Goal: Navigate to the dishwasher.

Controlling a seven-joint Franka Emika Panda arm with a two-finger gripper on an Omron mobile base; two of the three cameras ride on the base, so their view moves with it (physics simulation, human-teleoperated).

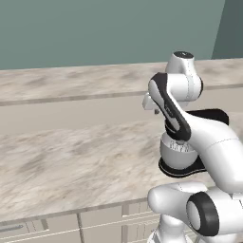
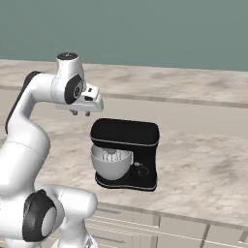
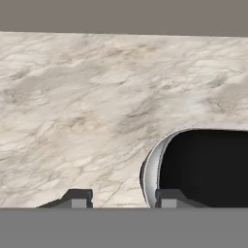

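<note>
The white arm's two-finger gripper (image 2: pixel 80 113), jaws apart and empty, hangs over the black stand mixer (image 2: pixel 127 154) on the marble tabletop (image 2: pixel 203 169); the base is apparently mid-drive and must next find the dishwasher.

White glossy arm (image 2: pixel 29 140) (dark joints), rounded links

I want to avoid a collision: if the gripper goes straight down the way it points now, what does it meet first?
Probably the stand mixer: the gripper points down above its left end, and the hand view shows one fingertip over its black top. The other fingertip is over the marble counter. Depth is unclear.
</note>
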